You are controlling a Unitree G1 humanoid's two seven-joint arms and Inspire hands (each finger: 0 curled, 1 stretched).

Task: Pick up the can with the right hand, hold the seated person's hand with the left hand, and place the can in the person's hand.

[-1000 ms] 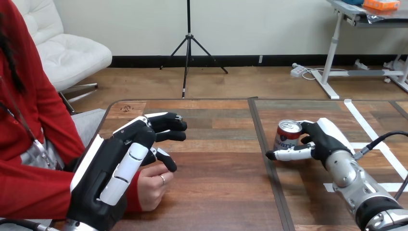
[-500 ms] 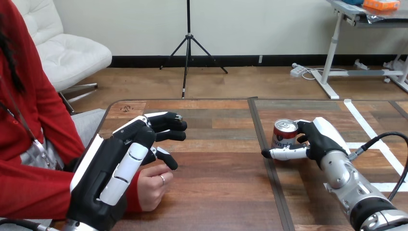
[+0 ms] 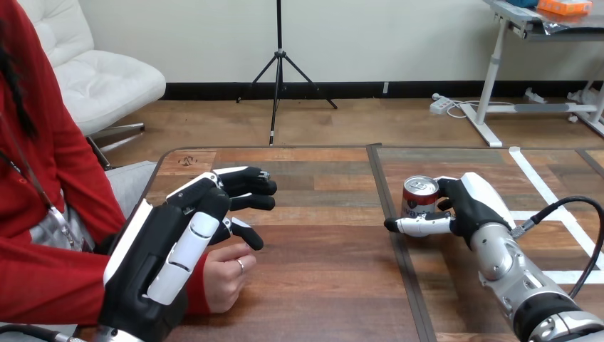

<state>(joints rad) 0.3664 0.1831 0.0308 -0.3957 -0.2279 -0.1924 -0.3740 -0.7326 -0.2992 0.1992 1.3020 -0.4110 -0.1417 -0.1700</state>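
A red and silver can [image 3: 419,197] stands upright right of the table's middle seam. My right hand [image 3: 471,205] is open around it, fingers behind the can and the thumb stretched across its front low down. My left hand [image 3: 171,246] hovers large at the lower left, its back toward me and its fingers relaxed and reaching right. Under it lies the person's hand [image 3: 226,274], loosely curled on the table, with the red sleeve [image 3: 43,281] running off to the left. I cannot tell whether my left hand touches it; no finger curls round it.
The wooden table [image 3: 320,285] has a dark seam [image 3: 399,242] running front to back just left of the can. White tape lines [image 3: 548,196] mark the right part. The person sits at the left side.
My right hand has slid a little to the left with the can between its open fingers. My left hand and the person's hand have stayed where they were.
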